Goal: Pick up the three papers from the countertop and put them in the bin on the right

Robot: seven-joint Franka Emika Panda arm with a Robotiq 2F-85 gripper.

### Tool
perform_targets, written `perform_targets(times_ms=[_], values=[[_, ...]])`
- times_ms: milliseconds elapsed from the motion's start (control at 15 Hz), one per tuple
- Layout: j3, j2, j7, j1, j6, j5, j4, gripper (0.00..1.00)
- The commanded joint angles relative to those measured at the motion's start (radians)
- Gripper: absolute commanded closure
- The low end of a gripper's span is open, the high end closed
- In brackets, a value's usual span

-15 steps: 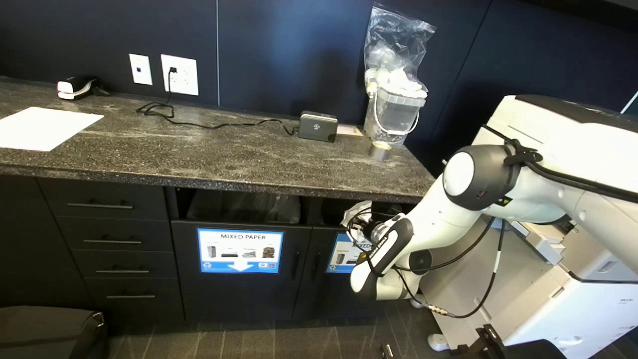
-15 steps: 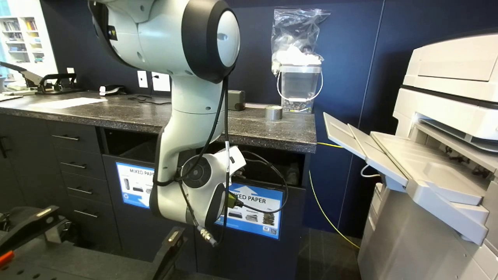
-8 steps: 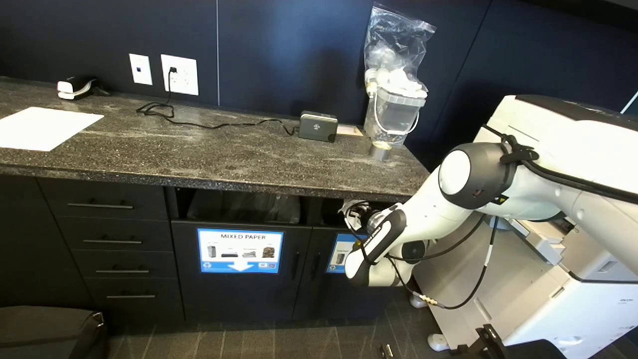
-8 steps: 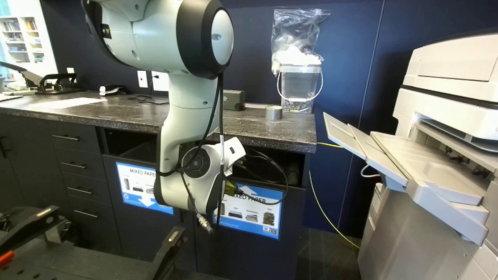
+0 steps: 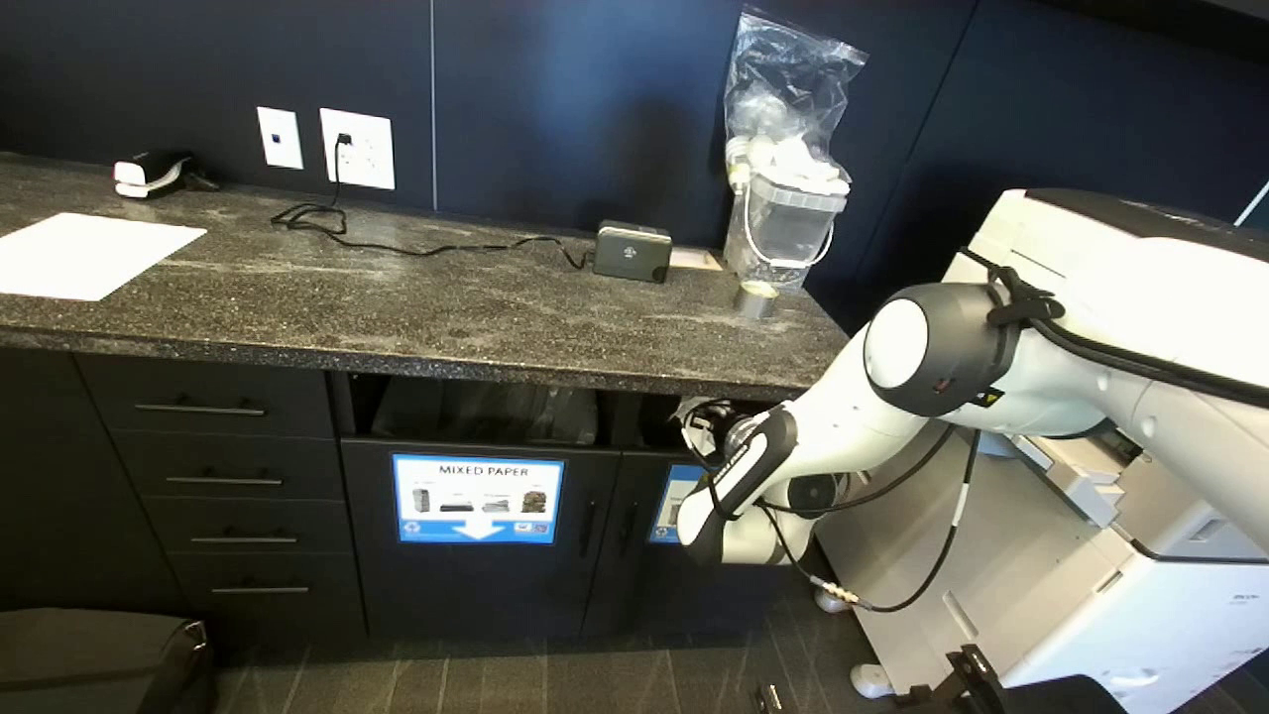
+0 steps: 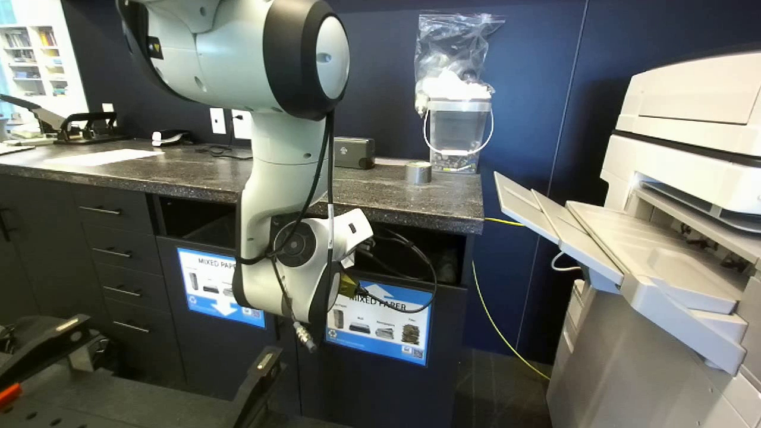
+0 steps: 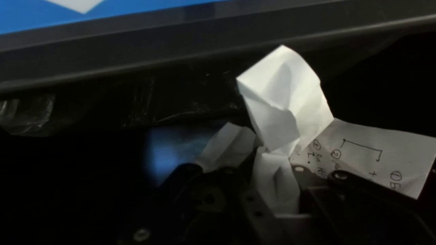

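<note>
I'm pinching a crumpled handwritten paper (image 7: pixel 284 105) in the gripper (image 7: pixel 274 175) at the mouth of the right-hand bin (image 6: pixel 386 380). On release, I'm fearing a flared corner catching the panel lip (image 7: pixel 153 51) and spilling outside, or the looping cable (image 6: pixel 436 278) snagging. The countertop (image 5: pixel 446 307) is jutting overhead, likely blocking a straight lift; a duct-tape roll (image 6: pixel 418 173) is sitting on it. A white sheet (image 5: pixel 94 256) is lying well away.
</note>
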Motion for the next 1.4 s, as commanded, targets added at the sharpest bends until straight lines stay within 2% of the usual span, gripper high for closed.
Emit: perform_targets(times_ms=[0, 533, 1333], values=[[-0.004, 0.005, -0.002, 0.029, 0.005, 0.071, 0.034, 0.96], [-0.013, 0.005, -0.021, 0.065, -0.083, 0.155, 0.045, 0.96], [-0.014, 0.005, -0.036, 0.105, -0.149, 0.268, 0.078, 0.98]])
